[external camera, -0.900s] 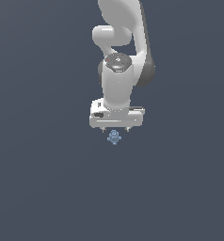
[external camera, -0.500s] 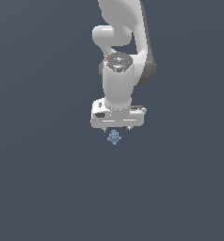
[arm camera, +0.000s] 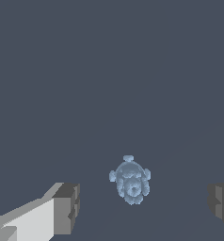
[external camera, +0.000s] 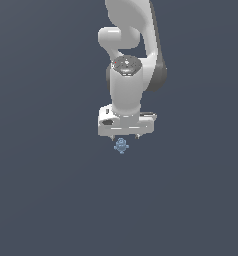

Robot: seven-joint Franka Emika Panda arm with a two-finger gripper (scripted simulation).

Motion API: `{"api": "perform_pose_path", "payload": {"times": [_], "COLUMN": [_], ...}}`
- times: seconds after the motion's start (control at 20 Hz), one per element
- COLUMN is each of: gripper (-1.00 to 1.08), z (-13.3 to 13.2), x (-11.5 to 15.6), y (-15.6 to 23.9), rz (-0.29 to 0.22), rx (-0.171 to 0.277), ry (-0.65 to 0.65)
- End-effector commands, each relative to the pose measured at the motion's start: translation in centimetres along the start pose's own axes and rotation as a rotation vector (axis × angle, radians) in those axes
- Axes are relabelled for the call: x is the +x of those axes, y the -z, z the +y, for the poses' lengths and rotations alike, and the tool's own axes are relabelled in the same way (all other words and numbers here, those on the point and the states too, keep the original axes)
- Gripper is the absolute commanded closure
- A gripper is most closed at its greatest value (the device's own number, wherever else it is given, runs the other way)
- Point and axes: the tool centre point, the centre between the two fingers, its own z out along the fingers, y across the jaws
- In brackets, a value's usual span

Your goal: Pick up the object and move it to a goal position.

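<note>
Object [external camera: 121,145] lies on the desk [external camera: 41,190], a small light-blue knobbly lump; no desk edge or corner is in view to place it by. My gripper [external camera: 125,135] hangs just above it, fingers spread wide. Wrist view: object [arm camera: 130,180] sits in the gap between the two fingers [arm camera: 67,208], touching neither. I judge the step as approach before the grasp; nothing is held. Next I would lower straight down until the pads flank it, then close. No goal marker visible.
</note>
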Motion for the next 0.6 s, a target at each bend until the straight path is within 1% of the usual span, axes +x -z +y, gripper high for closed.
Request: {"api": "perform_pose_path", "payload": {"times": [0.0, 0.25, 0.55], "gripper": [-0.92, -0.92, -0.92], "z": [0.0, 0.1, 0.2], "x": [-0.1, -0.5, -1.2], "y": [-0.2, -0.9, -2.2], "rz": [-0.001, -0.004, -0.009], "rx": [0.0, -0.001, -0.003], "ry": [-0.012, -0.065, -0.172]}}
